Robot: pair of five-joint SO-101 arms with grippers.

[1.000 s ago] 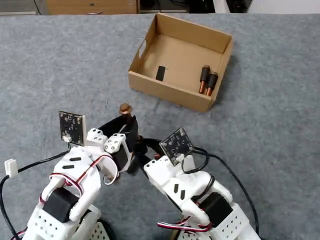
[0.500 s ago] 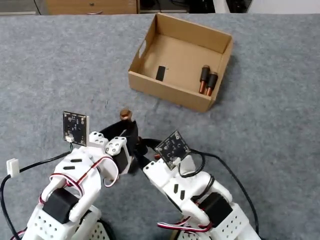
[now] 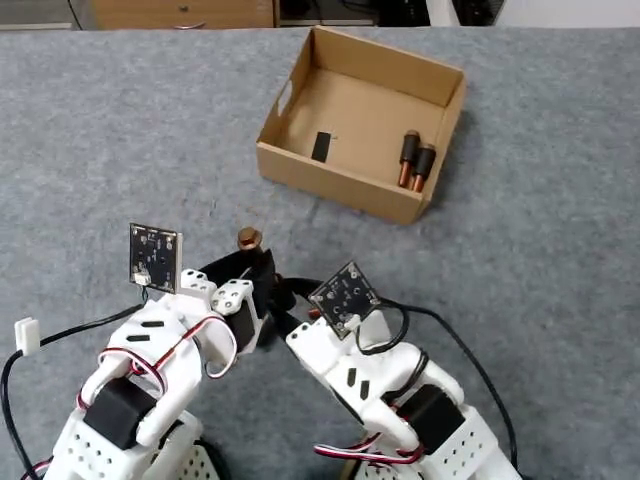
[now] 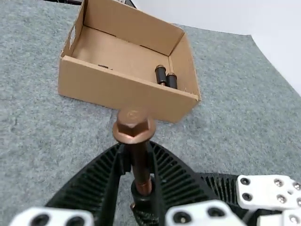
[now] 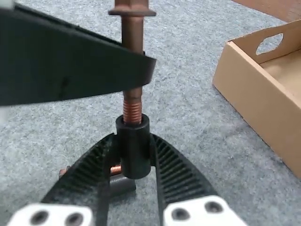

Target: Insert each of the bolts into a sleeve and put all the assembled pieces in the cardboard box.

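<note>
Bolt (image 4: pixel 134 127): copper, hex head up, standing upright. Left gripper (image 4: pixel 136 155) is clamped on its shank, one black ribbed finger on each side.
From the right wrist, the bolt (image 5: pixel 133 30) has its threaded end just inside the mouth of the sleeve (image 5: pixel 133 150). Most of the shank is above the sleeve.
Sleeve: short black tube, upright, pinched between the fingers of the right gripper (image 5: pixel 134 139).
A finger of the left gripper (image 5: pixel 70 66) crosses in front of the shank above the threads.
Under the sleeve, something copper and dark (image 5: pixel 115 172) lies on the desk, too hidden to identify.

From above, the bolt head (image 3: pixel 249 238) sits over the meeting point of the left gripper (image 3: pixel 250 265) and right gripper (image 3: pixel 285 295). Both are toward the near edge of the desk (image 3: pixel 120 130), which has a grey felt-like surface.

Cardboard box (image 3: pixel 335 180): open top, toward the far edge and set at an angle, well apart from the grippers.
Two assembled pieces (image 3: pixel 412 160) lie side by side against its right wall, touching each other.
A small dark rectangle (image 3: pixel 321 146) lies on the box floor, apart from them.
</note>
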